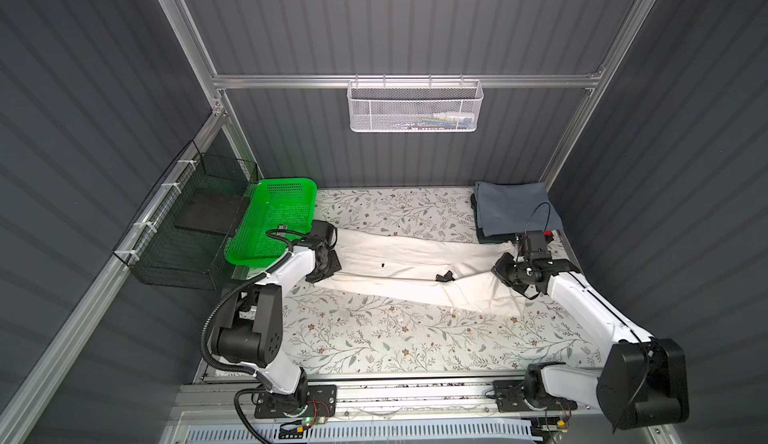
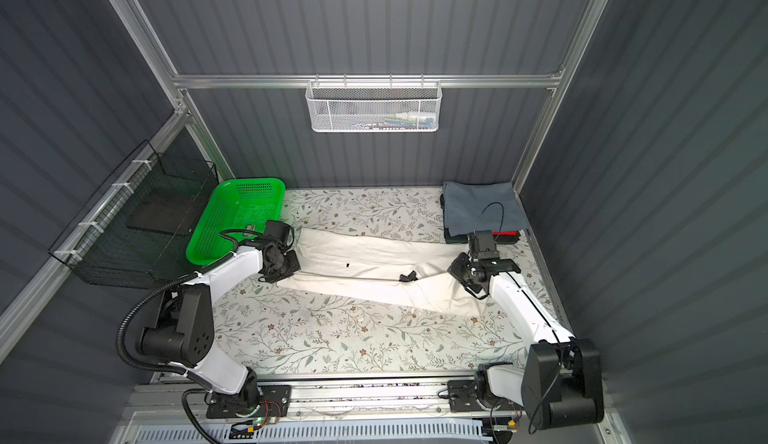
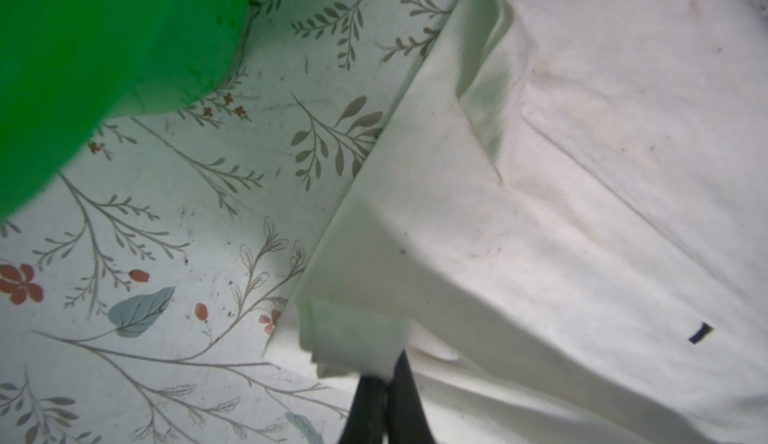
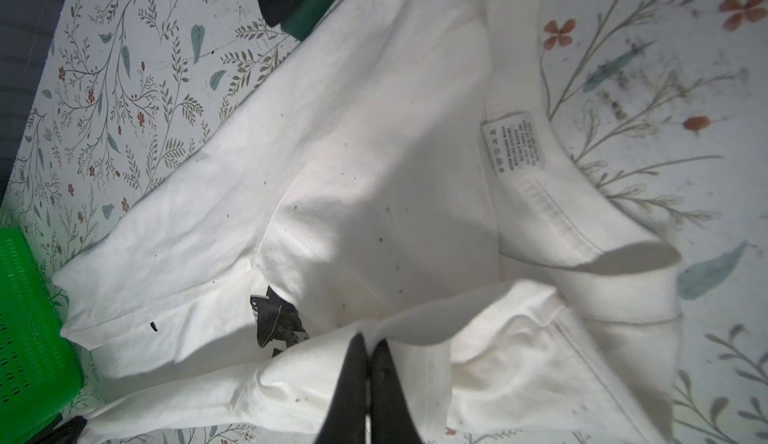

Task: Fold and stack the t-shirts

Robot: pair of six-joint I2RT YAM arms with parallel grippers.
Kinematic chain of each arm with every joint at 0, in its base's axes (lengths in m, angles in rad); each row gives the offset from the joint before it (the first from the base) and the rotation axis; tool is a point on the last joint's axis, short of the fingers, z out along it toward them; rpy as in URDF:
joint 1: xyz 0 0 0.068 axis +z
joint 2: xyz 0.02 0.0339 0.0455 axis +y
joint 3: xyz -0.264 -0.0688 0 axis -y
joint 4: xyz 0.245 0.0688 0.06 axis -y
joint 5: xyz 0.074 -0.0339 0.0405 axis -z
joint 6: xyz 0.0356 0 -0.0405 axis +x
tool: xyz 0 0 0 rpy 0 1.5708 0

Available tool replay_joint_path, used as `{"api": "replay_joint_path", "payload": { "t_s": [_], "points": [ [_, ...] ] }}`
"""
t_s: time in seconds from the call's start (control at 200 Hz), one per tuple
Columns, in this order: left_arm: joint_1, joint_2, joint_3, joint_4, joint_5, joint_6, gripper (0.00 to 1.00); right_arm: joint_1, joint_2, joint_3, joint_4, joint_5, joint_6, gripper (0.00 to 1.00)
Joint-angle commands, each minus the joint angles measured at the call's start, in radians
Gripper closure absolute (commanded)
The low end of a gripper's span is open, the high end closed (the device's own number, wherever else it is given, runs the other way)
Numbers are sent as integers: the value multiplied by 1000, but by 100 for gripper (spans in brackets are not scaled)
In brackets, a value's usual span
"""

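Lengthwise, the tee [image 1: 415, 267] is held stretched across the counter [image 1: 374, 338], its ends clamped in the left fingers [image 3: 365, 413] and the right fingers [image 4: 349, 379].

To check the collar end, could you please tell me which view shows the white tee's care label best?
Right wrist view: the care label sits large inside the collar. Both top views show the white tee but no label; the left wrist view only plain cloth.
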Motion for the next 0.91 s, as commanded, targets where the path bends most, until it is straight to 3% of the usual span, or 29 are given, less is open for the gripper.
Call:
{"api": "replay_joint_path", "payload": {
  "t_s": [0.0,0.9],
  "points": [
    [11,25,40,2,-20,-1,100,-9,22,14,16,-8,-13,100],
    [17,74,102,7,-13,-25,100,-24,63,62,31,-32,-20,100]
  ]
}}
